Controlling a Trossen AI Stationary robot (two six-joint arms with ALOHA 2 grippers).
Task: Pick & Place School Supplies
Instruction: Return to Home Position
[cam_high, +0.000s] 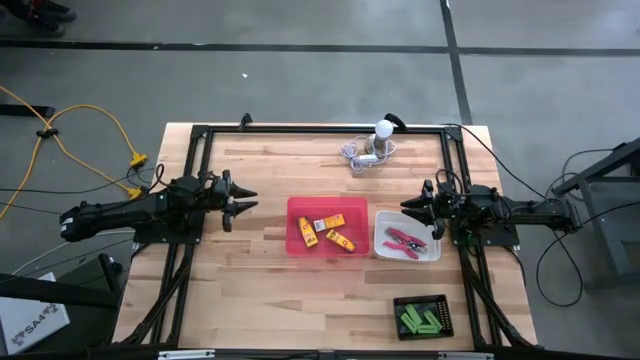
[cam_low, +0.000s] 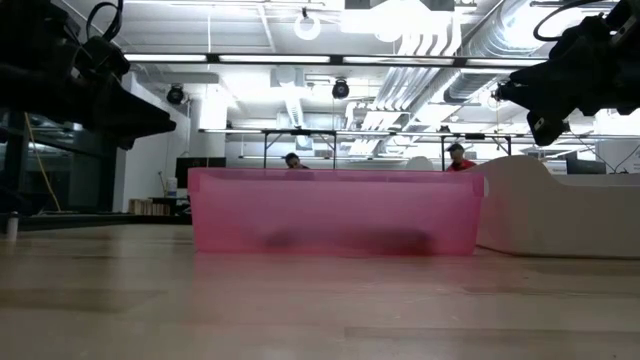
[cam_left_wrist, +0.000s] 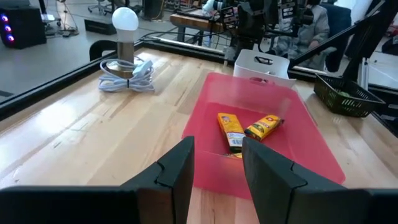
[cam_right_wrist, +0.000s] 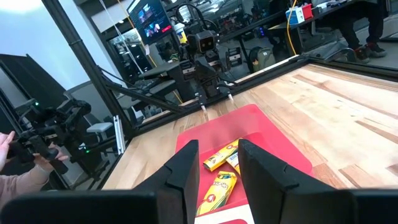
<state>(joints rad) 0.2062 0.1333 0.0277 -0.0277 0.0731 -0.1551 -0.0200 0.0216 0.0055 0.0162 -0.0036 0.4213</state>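
Judged at the return-home step. Shows left gripper (cam_high: 240, 203) and right gripper (cam_high: 412, 207) apart-fingered, empty, on opposite sides of pink tray (cam_high: 293, 225). Finds green sticks (cam_high: 420, 319) in black tray (cam_high: 422, 298). Next, stay still, clear of tray rims

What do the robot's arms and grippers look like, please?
The left arm and right arm are dark, slim and jointed. The left gripper and right gripper each end in two black, angular, wedge-like fingers. I can read no markings on them.
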